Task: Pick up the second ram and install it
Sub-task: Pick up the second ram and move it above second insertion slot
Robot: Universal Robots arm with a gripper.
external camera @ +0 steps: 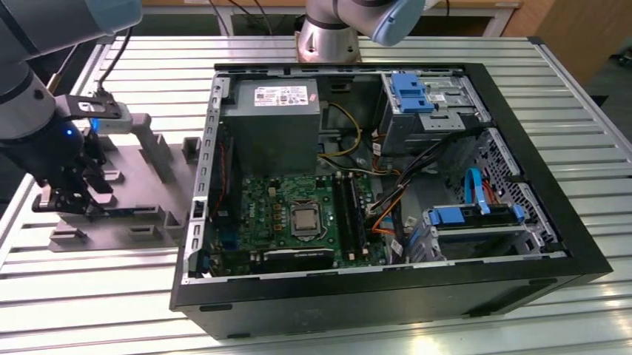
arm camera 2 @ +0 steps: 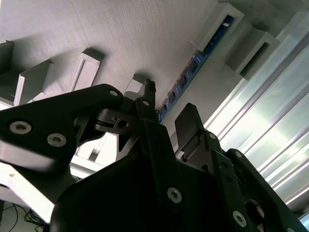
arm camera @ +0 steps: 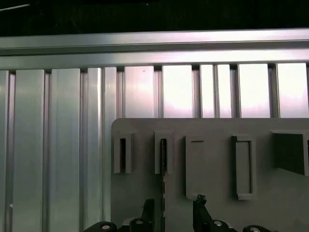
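The second ram (arm camera 2: 195, 63) stands on edge in a slot of the grey moulded holder block (external camera: 138, 159), showing as a dark blue-green strip in the second wrist view and as a thin dark line (arm camera: 163, 159) in the first wrist view. My gripper (external camera: 71, 201) hangs low over the holder's near end, at the exterior view's left. Its black fingers (arm camera: 200, 205) stand one on each side of the ram's line, with a gap between them. The gripper (arm camera 2: 169, 110) is open, and the stick runs out from between the fingertips. The gripper (arm camera: 174, 209) holds nothing.
The open computer case (external camera: 553, 222) lies at the exterior view's right of the holder. Inside are the green motherboard (external camera: 266, 196) with long black sockets (external camera: 345, 214), a grey power supply (external camera: 271, 122) and blue drive brackets (external camera: 410, 92). The table (external camera: 89, 288) is ribbed aluminium.
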